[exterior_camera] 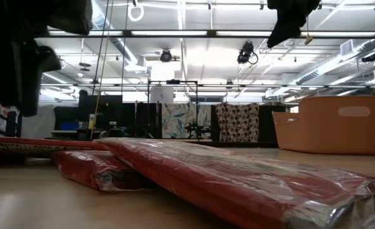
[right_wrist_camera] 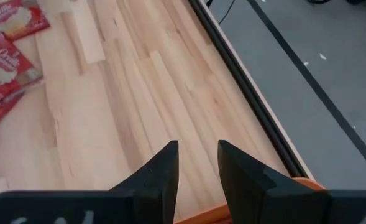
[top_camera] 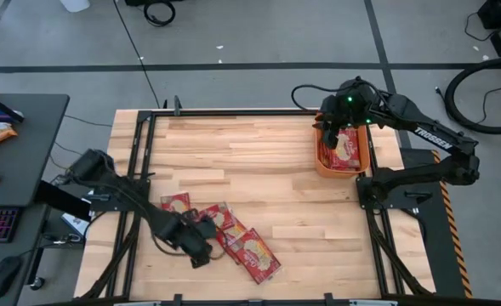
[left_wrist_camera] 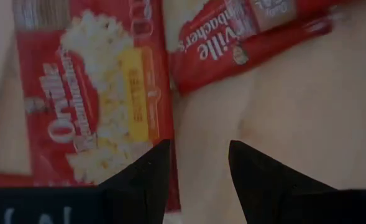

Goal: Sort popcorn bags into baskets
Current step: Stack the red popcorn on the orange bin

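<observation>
Red flat popcorn packets (top_camera: 224, 231) w/ cream-yellow popcorn pics lie in a loose overlapping cluster on the pale wood-plank table (top_camera: 259, 161), near edge, left of centre. One packet (top_camera: 175, 203) sits at the cluster's left end; another (top_camera: 259, 257) is at the right end, closest to the near edge. The left gripper (top_camera: 201, 246), dark two-finger type, is down at the cluster's near-left side. In its wrist view the fingers (left_wrist_camera: 142, 186) stand apart w/ a clear gap, nothing between them; one finger is over the edge of a packet (left_wrist_camera: 96, 93), the other over bare wood, and a second packet (left_wrist_camera: 245, 37) is just beyond. Far right on the table sits the small orange plastic rectangular basket (top_camera: 321, 161), w/ at least one red packet (top_camera: 345, 150) inside. The right gripper (top_camera: 339, 127) hangs above the basket's far-left part. Its wrist view shows the fingers (right_wrist_camera: 158, 180) parted by a narrow gap, holding nothing, w/ the orange rim (right_wrist_camera: 307, 184) just beneath and the packet cluster (right_wrist_camera: 9, 56) well apart across the table. Low view: packets (exterior_camera: 225, 178) up close, the basket (exterior_camera: 333, 124) farther back at right.
</observation>
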Available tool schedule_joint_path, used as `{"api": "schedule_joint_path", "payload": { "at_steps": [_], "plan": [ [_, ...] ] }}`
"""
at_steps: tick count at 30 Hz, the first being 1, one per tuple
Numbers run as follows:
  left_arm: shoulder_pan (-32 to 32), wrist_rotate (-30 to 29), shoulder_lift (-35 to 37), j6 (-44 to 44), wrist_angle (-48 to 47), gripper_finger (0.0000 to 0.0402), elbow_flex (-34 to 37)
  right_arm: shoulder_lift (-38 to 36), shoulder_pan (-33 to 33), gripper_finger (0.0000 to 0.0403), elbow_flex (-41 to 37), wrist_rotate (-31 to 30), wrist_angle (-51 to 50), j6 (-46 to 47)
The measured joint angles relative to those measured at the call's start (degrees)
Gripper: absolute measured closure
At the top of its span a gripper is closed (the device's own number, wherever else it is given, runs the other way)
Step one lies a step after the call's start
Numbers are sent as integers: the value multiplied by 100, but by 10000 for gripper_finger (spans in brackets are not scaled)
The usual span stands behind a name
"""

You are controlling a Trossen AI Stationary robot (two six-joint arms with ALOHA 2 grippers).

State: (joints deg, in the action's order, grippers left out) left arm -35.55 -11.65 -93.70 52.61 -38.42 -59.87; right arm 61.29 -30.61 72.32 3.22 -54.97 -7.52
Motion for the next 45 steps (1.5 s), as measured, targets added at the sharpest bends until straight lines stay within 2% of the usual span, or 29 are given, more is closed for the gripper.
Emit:
{"api": "schedule_joint_path", "payload": {
  "at_steps": [4, 8, 11, 17, 23, 28, 32, 38, 45],
  "plan": [
    [-160, -666, -697, -29, -834, 235, -728, 41, 28, 286, -3, -37, -11, -108],
    [-238, -1046, -1039, 329, -934, 235, -919, 62, 26, 286, -3, -44, -8, -124],
    [-234, -1107, -1139, 656, -1000, 234, -916, 62, 24, 286, -3, -44, -5, -159],
    [-236, -1247, -1291, 556, -1098, 234, -912, 62, 24, 286, -3, -55, -3, -306],
    [-249, -984, -1603, 81, -1148, 234, -871, 60, 24, 286, -4, -61, -5, -301],
    [-225, -769, -1752, 39, -1197, 238, -886, 60, 72, 286, -5, -26, 14, -296],
    [-171, -734, -1765, 67, -1239, 278, -884, 60, 126, 286, -5, -20, 22, -304],
    [-120, -594, -1684, 76, -1396, 382, -884, 60, 142, 286, -5, -1, 150, -312],
    [-48, -575, -929, -235, -1444, 395, -877, 176, 409, 286, -5, 396, 175, -717]
  ]
}}
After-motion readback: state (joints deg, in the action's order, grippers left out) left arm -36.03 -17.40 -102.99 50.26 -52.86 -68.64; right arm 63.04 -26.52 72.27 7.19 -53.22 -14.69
